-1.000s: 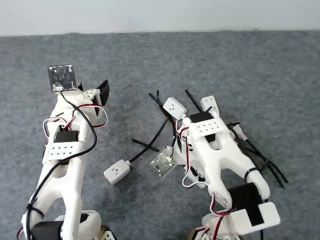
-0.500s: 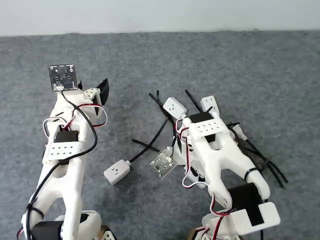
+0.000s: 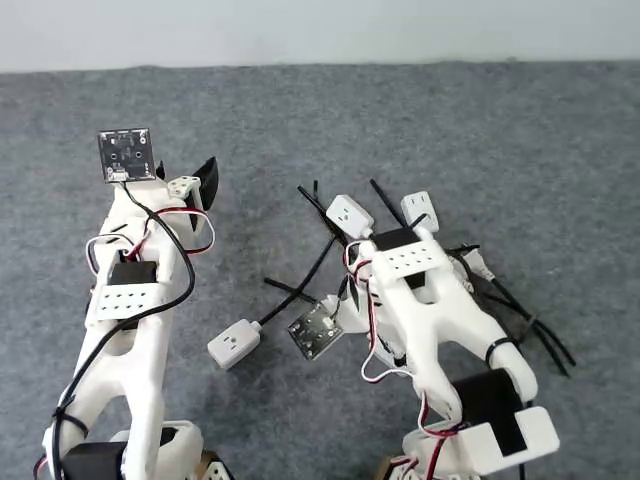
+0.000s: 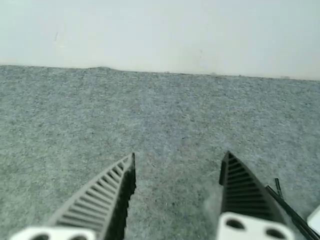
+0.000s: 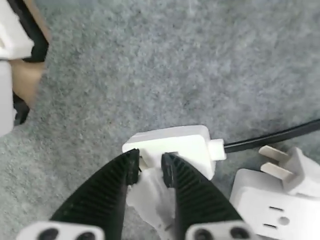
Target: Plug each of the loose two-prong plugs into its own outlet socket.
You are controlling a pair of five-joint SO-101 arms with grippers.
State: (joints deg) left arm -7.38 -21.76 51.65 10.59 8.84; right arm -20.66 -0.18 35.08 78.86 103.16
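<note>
My right gripper (image 5: 150, 162) is shut on a white two-prong plug (image 5: 150, 195), whose front end presses against a white outlet socket (image 5: 175, 145) with a black cord (image 5: 270, 137). Beside it lie a second socket (image 5: 262, 207), face up, and a loose white plug (image 5: 297, 167) with bare prongs. From above, the right arm (image 3: 420, 290) covers its own gripper. Three more sockets lie around it (image 3: 349, 213), (image 3: 420, 208), (image 3: 235, 343). My left gripper (image 4: 180, 156) hovers open over bare carpet, at the far left (image 3: 195, 182).
Grey carpet (image 3: 520, 130) covers the table up to a pale wall (image 3: 320, 30) at the back. Black cords (image 3: 520, 315) tangle to the right of the right arm. An arm's base (image 5: 15, 70) shows beyond the held plug.
The right arm has shifted a little to the left and down, its wrist camera board moving with it. The left arm has stayed still.
</note>
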